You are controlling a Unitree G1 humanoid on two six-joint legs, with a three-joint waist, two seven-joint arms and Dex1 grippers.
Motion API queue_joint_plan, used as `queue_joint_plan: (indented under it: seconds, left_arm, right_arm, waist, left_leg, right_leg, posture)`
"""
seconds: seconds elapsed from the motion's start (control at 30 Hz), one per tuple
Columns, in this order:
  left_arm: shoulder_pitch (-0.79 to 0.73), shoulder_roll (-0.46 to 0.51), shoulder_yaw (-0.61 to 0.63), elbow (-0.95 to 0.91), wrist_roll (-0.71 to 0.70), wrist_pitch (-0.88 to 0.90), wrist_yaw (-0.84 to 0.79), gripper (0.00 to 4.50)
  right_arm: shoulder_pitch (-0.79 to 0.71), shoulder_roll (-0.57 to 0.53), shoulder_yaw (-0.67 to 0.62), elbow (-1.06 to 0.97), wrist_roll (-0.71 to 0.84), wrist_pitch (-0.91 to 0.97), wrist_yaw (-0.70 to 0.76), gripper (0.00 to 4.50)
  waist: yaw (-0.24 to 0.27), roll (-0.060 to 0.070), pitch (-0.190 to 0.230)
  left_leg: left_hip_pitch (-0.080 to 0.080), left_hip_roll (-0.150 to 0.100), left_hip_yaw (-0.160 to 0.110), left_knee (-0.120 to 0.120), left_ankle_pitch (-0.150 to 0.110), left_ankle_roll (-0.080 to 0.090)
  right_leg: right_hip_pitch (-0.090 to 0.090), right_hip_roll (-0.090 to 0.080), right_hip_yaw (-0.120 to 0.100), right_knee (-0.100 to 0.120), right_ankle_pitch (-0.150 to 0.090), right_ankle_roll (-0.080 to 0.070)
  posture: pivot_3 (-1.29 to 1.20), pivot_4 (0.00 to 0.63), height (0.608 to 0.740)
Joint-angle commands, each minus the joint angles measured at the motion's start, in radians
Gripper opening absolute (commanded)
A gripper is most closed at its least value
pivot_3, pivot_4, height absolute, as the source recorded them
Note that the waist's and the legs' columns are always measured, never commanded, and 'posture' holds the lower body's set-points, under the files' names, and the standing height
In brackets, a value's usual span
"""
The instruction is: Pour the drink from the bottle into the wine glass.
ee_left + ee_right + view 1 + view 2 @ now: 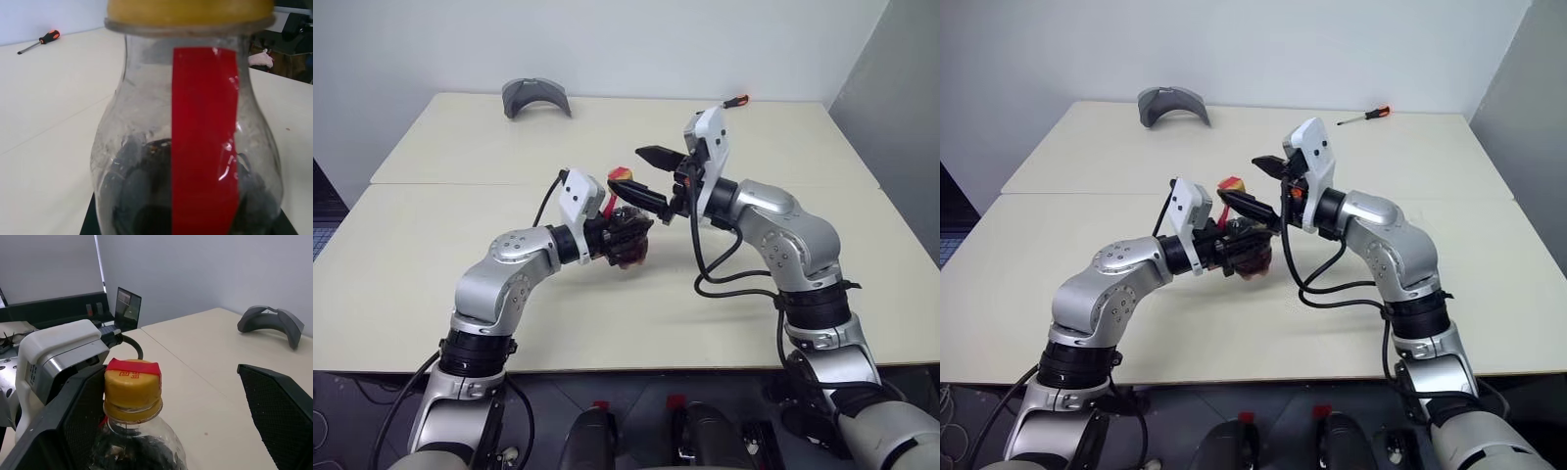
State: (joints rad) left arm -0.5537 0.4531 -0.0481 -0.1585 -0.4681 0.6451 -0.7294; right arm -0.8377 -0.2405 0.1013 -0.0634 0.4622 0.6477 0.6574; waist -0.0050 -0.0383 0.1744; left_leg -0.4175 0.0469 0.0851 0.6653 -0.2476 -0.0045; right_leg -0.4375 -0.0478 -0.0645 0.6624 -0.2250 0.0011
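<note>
The left gripper (1234,250) is clamped on the bulbous body of the bottle (1246,245), holding it upright above the table (460,245), its black fingers pressed against clear, thin plastic that looks dimpled and smeared inside. The right gripper (651,178) stands with its jaws spread wide — one finger (281,411), a flat black wedge with a fine cross-hatched grip face, on either side of the cap (133,389) and neither touching it.

The cap is a ridged yellow screw top with a strip of red tape folded over its crown. A broad red label strip (205,142) runs down the front of the bottle from just under the cap (glossy, with a few wrinkles catching the light). The drink (142,196) sits low in the rounded belly — a dark, nearly black pool, with specks clinging to the wall above it.

From the head views the bottle is largely buried behind the two grippers; only the cap, the red strip below it and a dark reddish patch of the body show. The bottle's base is cut off in the left wrist view.

The table is matte cream, made of two slabs with a seam between them. At its far edge lies a grey curved plastic piece (536,97), shaped like a shallow arch, and toward the far right corner a small screwdriver (1365,116) with an orange-and-black handle.
</note>
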Motion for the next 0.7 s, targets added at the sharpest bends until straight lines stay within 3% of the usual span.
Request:
queue_joint_plan:
  seconds: [0.03, 0.7]
  left_arm:
    - [-0.027, -0.002, 0.026, -0.039, -0.014, -0.024, -0.003, 1.34]
    - [-0.017, 0.002, 0.032, -0.051, -0.015, -0.015, -0.005, 1.34]
  right_arm:
    - [-0.005, -0.036, -0.034, -0.013, -0.022, -0.022, -0.01, 4.5]
    - [0.053, -0.139, -0.095, -0.051, 0.017, 0.015, 0.012, 4.5]
  waist:
    - [0.0, 0.0, 0.0]
    - [0.0, 0.0, 0.0]
  left_leg:
    - [0.0, 0.0, 0.0, 0.0, 0.0, 0.0]
    - [0.0, 0.0, 0.0, 0.0, 0.0, 0.0]
  right_leg:
    - [0.0, 0.0, 0.0, 0.0, 0.0, 0.0]
    - [0.0, 0.0, 0.0, 0.0, 0.0, 0.0]
  posture:
    - [0.0, 0.15, 0.74]
    - [0.0, 0.15, 0.74]
